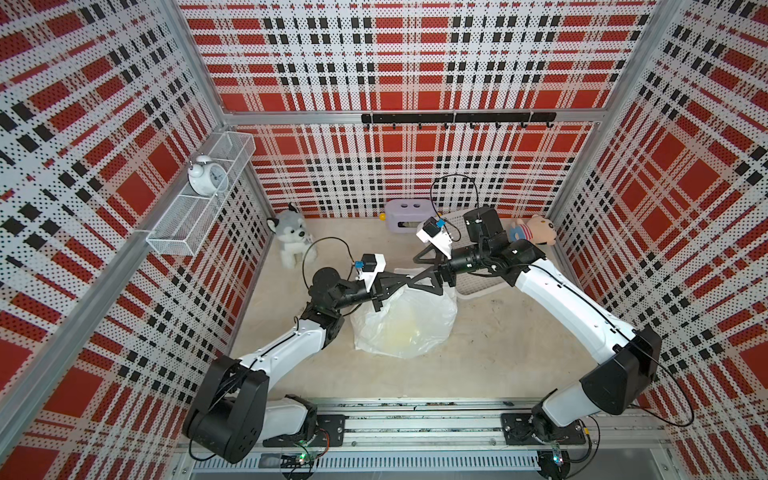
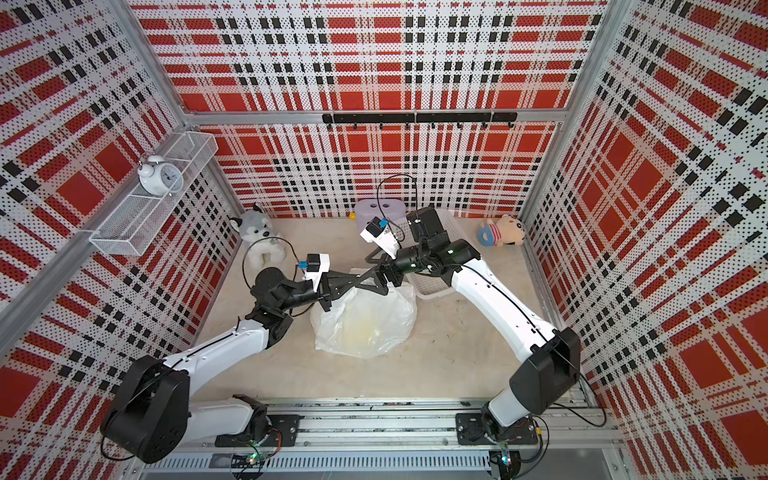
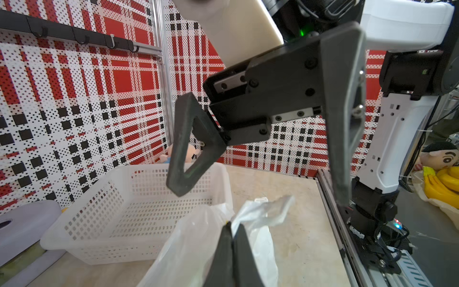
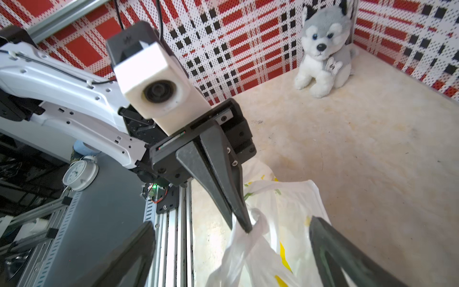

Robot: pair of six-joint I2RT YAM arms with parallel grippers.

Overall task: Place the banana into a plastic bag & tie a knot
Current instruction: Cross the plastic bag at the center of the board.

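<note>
Banana [image 1: 407, 330]: faint yellow through the bag [image 1: 386, 328], mid-frame on the tabletop [image 1: 519, 353] in both top views. Step: knotting. Left gripper [image 4: 244, 223] clamped on the twisted handle [image 4: 258, 223]; right gripper [image 3: 260, 196] jaws wide apart, empty, near the loose handle end [image 3: 273, 205]. Next, probably: right grips that end, pulls against left. Twist shows only in right wrist view; top views hide it under crossed grippers.

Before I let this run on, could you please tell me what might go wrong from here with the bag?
The left gripper is shut on a twisted handle alone; the open right gripper holds nothing, so a loose twist may unwind. Both grippers' fingers sit very close and could collide. A hard pull might tear the thin bag.
</note>
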